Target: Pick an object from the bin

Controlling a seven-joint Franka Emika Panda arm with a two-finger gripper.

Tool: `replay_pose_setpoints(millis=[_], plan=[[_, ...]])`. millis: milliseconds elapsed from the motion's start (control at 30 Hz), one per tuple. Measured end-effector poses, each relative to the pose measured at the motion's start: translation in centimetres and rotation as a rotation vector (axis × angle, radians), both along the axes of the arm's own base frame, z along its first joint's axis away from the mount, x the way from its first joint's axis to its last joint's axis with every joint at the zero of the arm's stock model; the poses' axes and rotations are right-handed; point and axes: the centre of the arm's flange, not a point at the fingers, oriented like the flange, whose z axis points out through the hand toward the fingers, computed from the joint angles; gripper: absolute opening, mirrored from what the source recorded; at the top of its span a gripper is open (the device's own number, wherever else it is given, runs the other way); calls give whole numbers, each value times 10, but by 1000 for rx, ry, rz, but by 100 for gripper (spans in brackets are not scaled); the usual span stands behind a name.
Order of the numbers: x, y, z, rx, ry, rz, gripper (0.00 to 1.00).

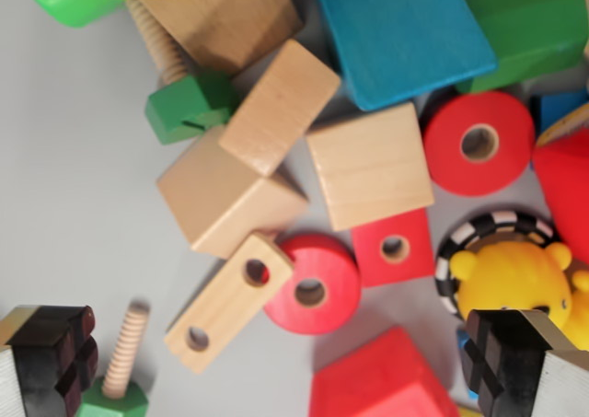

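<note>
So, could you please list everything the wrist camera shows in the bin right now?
Plain cubes: three, natural wood, centre.
Slat: one, natural, two holes, lower centre.
Discs: two, red, holed; centre and right.
Square: one, red, holed, centre right.
Blue block: one, top.
Green block: one, top right.
Bolts: two, wooden thread with green head; upper left, bottom left.
Red blocks: two; bottom, right edge.
Yellow toy: one, checkered ring behind, right.
Hand: black fingers at both bottom corners, open.
</note>
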Motion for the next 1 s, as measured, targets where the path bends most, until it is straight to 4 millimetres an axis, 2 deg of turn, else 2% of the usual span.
replay_pose_setpoints(millis=[400,600,833,1000], plan=[[-10,14,-27,3,-4,-117,100],[-12,13,-59,2,2,-120,100],[-11,13,-83,3,-1,-121,100],[-6,14,-86,11,-28,-121,100]])
